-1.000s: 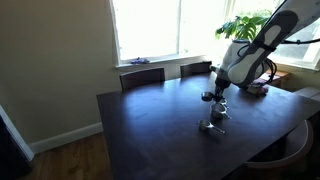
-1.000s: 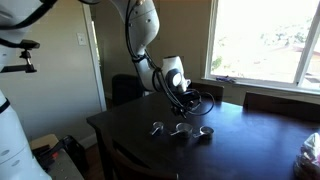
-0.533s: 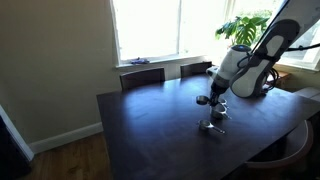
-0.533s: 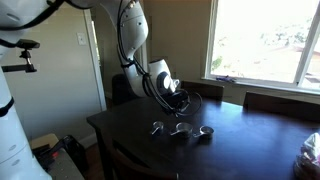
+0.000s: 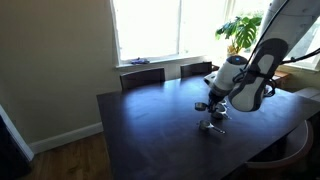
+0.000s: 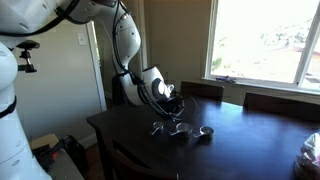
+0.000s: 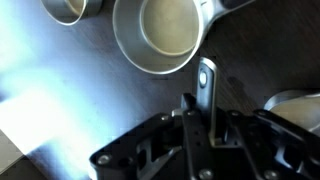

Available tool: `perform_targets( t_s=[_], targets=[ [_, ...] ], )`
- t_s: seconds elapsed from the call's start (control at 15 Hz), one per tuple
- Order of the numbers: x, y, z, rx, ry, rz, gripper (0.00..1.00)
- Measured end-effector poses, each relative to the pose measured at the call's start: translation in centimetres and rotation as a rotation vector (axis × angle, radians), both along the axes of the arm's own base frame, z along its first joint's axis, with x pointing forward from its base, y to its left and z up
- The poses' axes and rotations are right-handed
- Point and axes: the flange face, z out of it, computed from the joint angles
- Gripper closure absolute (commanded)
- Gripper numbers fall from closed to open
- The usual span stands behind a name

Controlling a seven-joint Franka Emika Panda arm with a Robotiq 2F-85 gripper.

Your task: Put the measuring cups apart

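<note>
Three small silver measuring cups lie close together on the dark table (image 5: 150, 130). In an exterior view they sit in a row (image 6: 157, 127), (image 6: 180, 128), (image 6: 205, 131). In an exterior view two show as a cluster (image 5: 213, 124). My gripper (image 7: 198, 112) reaches down at the group (image 6: 172, 108) (image 5: 212, 103). In the wrist view its fingers are shut on the flat handle (image 7: 205, 82) of a fourth cup (image 7: 160, 38). A second cup (image 7: 72, 8) lies at the top left and a third (image 7: 295, 108) at the right edge.
Chairs stand at the far side of the table (image 5: 142, 76) (image 6: 265, 100). A potted plant (image 5: 240, 28) stands by the window. Something pale lies at the table's corner (image 6: 310, 150). My white body (image 6: 12, 110) fills one edge.
The arm has swung lower and shifted sideways over the cups, bringing the gripper down towards them. The cups lie where they were.
</note>
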Motion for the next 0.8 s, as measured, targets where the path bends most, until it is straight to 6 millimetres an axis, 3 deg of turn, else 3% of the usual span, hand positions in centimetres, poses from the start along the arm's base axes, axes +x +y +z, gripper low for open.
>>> perform_targets(
  t_s=[0.27, 0.8],
  targets=[
    [-0.7, 0.4, -2.3, 0.008, 0.028, -0.004, 0.99],
    [0.9, 0.6, -3.9, 0.016, -0.016, -0.006, 0.95]
  ],
)
